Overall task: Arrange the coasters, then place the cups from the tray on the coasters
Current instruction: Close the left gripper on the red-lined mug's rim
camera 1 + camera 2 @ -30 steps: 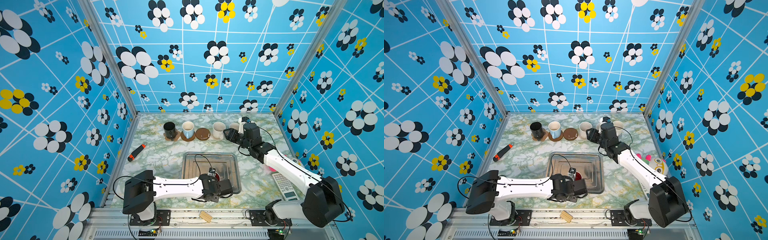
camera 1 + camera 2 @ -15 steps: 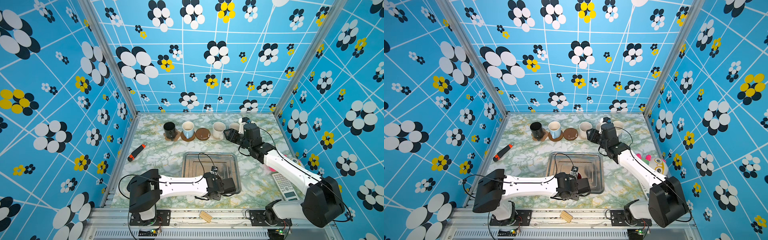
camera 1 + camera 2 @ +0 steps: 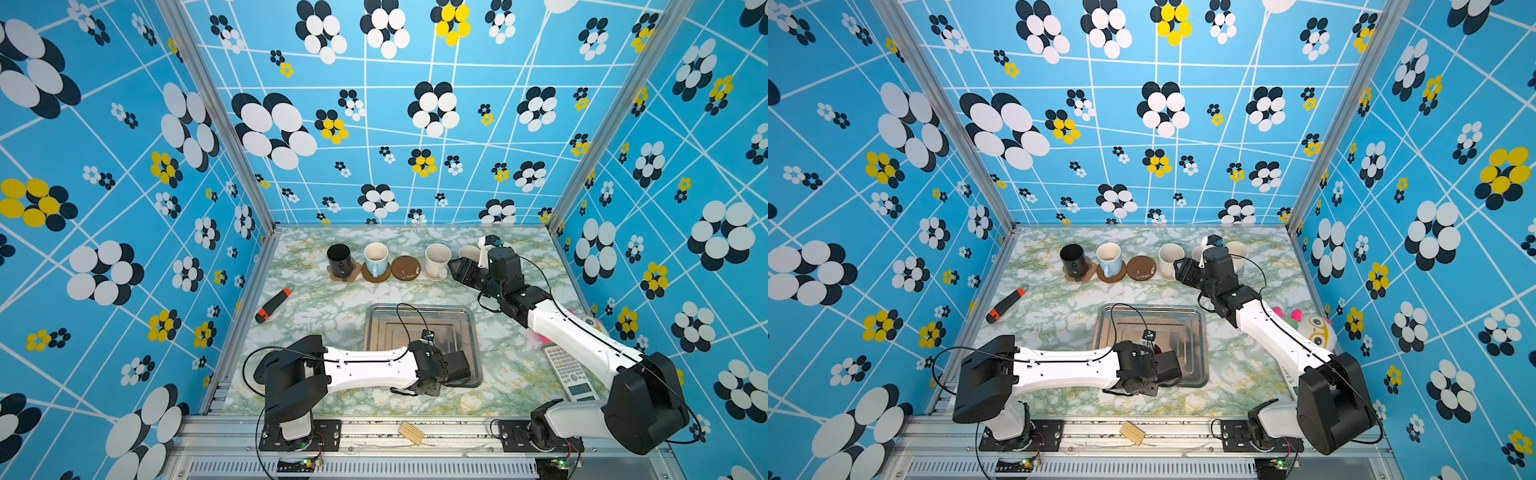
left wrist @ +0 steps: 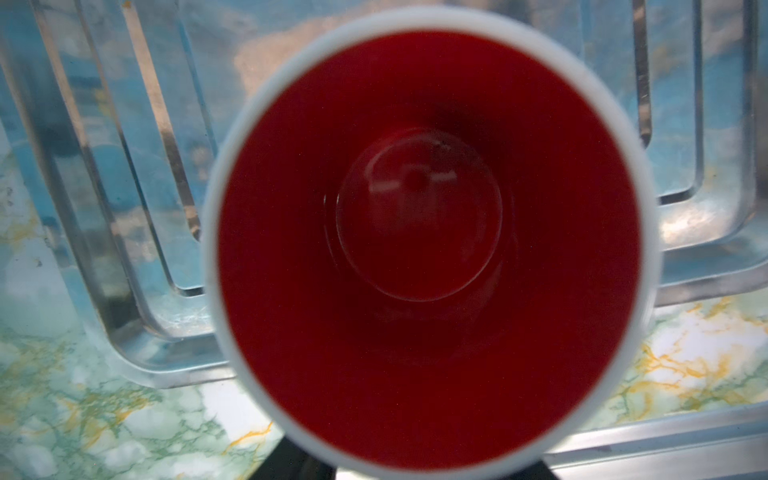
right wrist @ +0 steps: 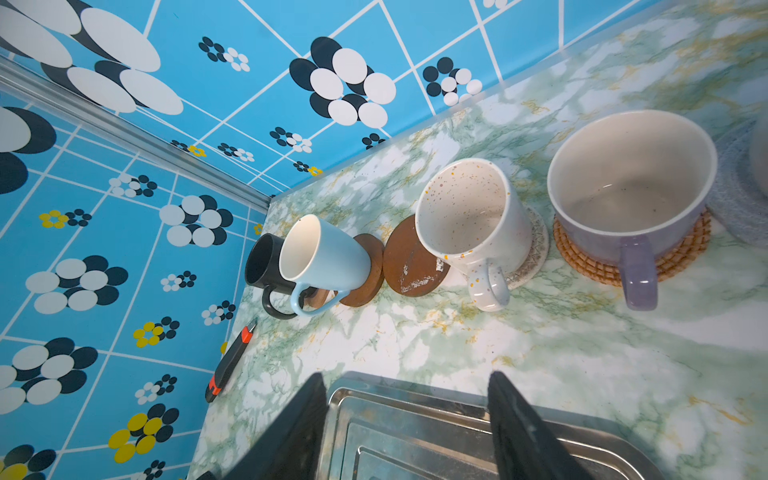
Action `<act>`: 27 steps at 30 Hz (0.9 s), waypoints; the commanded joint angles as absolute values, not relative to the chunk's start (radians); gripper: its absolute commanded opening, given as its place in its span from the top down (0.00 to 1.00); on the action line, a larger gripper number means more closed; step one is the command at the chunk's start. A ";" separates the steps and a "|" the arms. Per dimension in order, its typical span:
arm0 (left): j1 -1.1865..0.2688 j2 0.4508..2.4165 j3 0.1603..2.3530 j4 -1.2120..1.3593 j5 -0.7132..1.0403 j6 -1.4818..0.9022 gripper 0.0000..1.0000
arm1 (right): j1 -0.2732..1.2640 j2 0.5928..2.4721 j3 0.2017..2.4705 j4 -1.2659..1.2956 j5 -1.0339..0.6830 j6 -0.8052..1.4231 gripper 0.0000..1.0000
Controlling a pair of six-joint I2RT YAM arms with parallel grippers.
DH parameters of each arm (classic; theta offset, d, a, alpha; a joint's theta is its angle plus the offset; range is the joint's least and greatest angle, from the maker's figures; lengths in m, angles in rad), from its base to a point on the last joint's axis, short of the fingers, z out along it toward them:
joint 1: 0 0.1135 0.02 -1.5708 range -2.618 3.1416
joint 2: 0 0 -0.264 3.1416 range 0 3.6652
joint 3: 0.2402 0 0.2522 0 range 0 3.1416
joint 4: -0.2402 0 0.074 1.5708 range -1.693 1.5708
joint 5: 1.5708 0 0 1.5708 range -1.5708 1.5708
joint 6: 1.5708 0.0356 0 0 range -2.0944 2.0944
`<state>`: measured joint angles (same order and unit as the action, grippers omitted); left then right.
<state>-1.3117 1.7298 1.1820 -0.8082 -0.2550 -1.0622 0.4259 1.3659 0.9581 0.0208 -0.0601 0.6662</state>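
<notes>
Filling the left wrist view, the white mug with a glossy red inside is seen from straight above over a rounded corner of the rectangular shiny steel tray with stepped ridges; whether it is resting on the base or lifted cannot be told. In both top views it is almost wholly covered by the left gripper, held over the tray's right corner nearest the arm bases. Only dark stubs of the left fingers are caught beside the mug's wall, so whether they are clenched on it or released cannot be told. Along the far edge of the green-veined marble-patterned desk the black mug is set on the brown paw-shaped coaster, the light blue mug on a dark-brown disc coaster, a second dark-brown disc with whitish scuffs is left bare, the speckled white mug is set on the whitish lacy disc, and the lavender mug on the woven tan rattan disc. The grey spiral disc is cut off at the edge of the right wrist view, and the cream mug is partly hidden behind the right arm in a top view. The right gripper is held near the lavender mug, its fingers spread apart with nothing between them. A black-and-orange utility knife is laid at the desk's left side, well apart from the tray.
</notes>
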 commanded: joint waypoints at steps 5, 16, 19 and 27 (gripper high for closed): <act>-1.296 1.762 1.215 -0.833 -0.275 -1.038 0.60 | 0.411 1.368 0.946 0.061 -0.083 0.650 0.36; -1.295 1.769 1.207 -0.814 -0.263 -1.026 0.65 | 0.405 1.358 0.946 0.055 -0.085 0.650 0.36; -1.295 1.766 1.200 -0.808 -0.262 -1.027 0.67 | 0.406 1.356 0.945 0.055 -0.084 0.650 0.36; -1.295 1.769 1.193 -0.788 -0.247 -1.022 0.71 | 0.406 1.356 0.946 0.054 -0.089 0.652 0.36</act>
<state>-1.3033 1.7466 1.1927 -0.8017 -0.2481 -1.0344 0.4152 1.3659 0.9581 0.0418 -0.0811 0.6662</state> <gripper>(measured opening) 0.298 0.642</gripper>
